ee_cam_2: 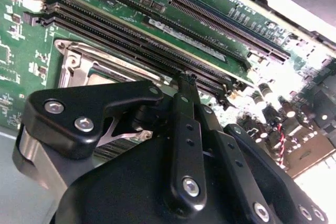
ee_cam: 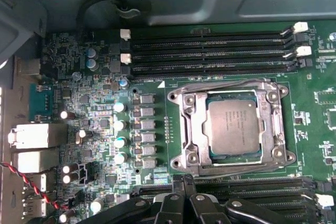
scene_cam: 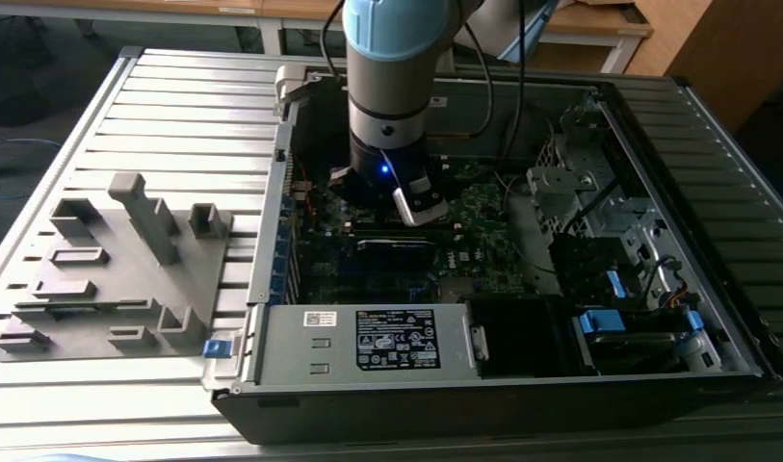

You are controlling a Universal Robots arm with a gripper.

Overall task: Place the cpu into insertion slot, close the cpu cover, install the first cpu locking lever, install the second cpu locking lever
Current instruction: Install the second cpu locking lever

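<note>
In the first wrist view the cpu [ee_cam: 234,127], a square silver-grey chip, lies flat in the insertion slot [ee_cam: 212,153]. The silver cpu cover [ee_cam: 195,129] lies down around it, framing its top. Thin metal lever rods [ee_cam: 226,84] run along two opposite sides of the frame. My gripper [ee_cam: 183,183] hovers beside the socket over the neighbouring memory slots, its black fingertips pressed together and holding nothing. In the second wrist view the gripper [ee_cam_2: 186,78] points at the long black slots next to the socket's metal frame [ee_cam_2: 73,64]. In the exterior view the gripper [scene_cam: 417,207] is low inside the open computer case [scene_cam: 494,385].
Long black memory slots [ee_cam: 210,51] flank the socket on both sides. Rows of capacitors [ee_cam: 119,124] and rear ports [ee_cam: 31,135] stand nearby. The case walls, a labelled power supply [scene_cam: 365,337] and drive bays [scene_cam: 622,231] enclose the board. A grey fixture block [scene_cam: 109,269] sits at the exterior view's left.
</note>
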